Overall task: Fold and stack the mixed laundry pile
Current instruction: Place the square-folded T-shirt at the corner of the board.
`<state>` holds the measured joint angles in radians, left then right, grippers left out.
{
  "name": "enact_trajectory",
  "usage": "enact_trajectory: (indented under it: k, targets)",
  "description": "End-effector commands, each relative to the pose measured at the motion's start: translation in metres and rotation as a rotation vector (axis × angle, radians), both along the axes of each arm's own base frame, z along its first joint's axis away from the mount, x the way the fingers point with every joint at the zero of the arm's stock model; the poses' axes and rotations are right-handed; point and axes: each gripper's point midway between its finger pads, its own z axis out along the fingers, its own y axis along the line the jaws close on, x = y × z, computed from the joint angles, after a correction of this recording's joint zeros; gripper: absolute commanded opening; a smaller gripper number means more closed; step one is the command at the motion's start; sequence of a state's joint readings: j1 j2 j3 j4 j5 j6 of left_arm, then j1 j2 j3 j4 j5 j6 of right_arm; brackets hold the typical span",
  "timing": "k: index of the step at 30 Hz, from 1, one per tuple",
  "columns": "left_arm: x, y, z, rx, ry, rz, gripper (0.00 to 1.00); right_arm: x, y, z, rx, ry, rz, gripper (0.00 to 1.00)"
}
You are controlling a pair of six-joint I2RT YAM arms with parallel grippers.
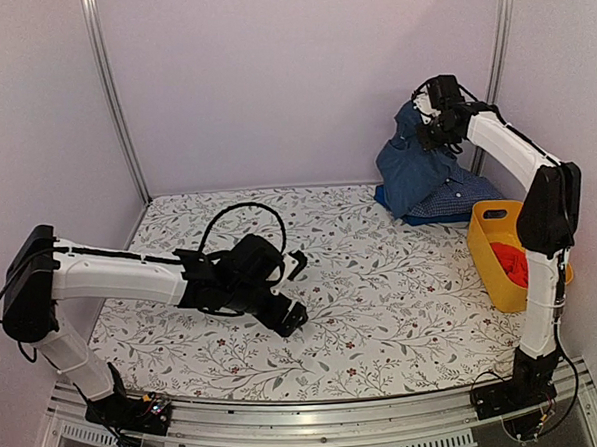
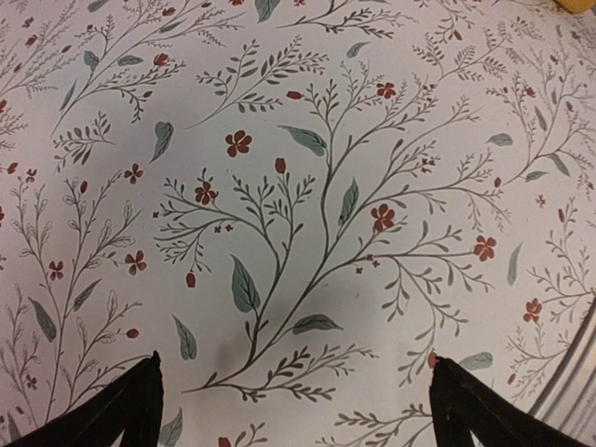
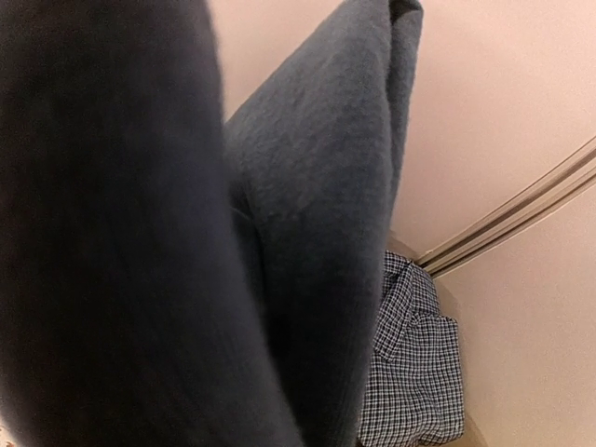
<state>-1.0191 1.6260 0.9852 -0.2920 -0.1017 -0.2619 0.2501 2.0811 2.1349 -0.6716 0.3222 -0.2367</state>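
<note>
Right fingers (image 1: 433, 114) pinch a dark navy garment (image 1: 414, 167), lifted at far right;
left fingers (image 1: 286, 317) gape empty over the desk (image 1: 382, 279); checked shirt (image 1: 465, 195) lies under the garment; red-orange cloth (image 1: 511, 262) in basket (image 1: 481, 239).

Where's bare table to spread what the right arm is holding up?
Widest bare patch: middle of the table, between the open left gripper and the yellow basket. Also the far-left strip behind the left arm. Crowded: far-right corner, where the right gripper holds the dark blue garment above the checked shirt.
</note>
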Motion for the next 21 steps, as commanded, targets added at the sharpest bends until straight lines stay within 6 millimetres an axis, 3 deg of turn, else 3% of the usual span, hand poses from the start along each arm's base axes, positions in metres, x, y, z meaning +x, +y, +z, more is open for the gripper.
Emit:
enact_trajectory:
  k: [1,8,16,18,21]
  targets:
    - [0.007,0.000,0.004,0.016,-0.004,0.011,1.00,0.020,-0.021,-0.013,-0.015,-0.023,0.028,0.00]
    - [0.008,0.002,0.004,0.047,0.011,0.025,1.00,0.045,-0.062,-0.037,-0.015,-0.030,0.011,0.00]
    - [0.004,0.013,-0.001,0.103,0.039,0.040,1.00,0.070,-0.103,-0.077,0.022,-0.014,0.015,0.00]
    - [0.005,0.013,-0.002,0.112,0.047,0.045,1.00,0.076,-0.125,-0.084,0.046,-0.008,-0.008,0.01]
    - [0.006,0.011,-0.003,0.121,0.057,0.047,1.00,0.082,-0.139,-0.100,0.093,0.004,-0.008,0.04]
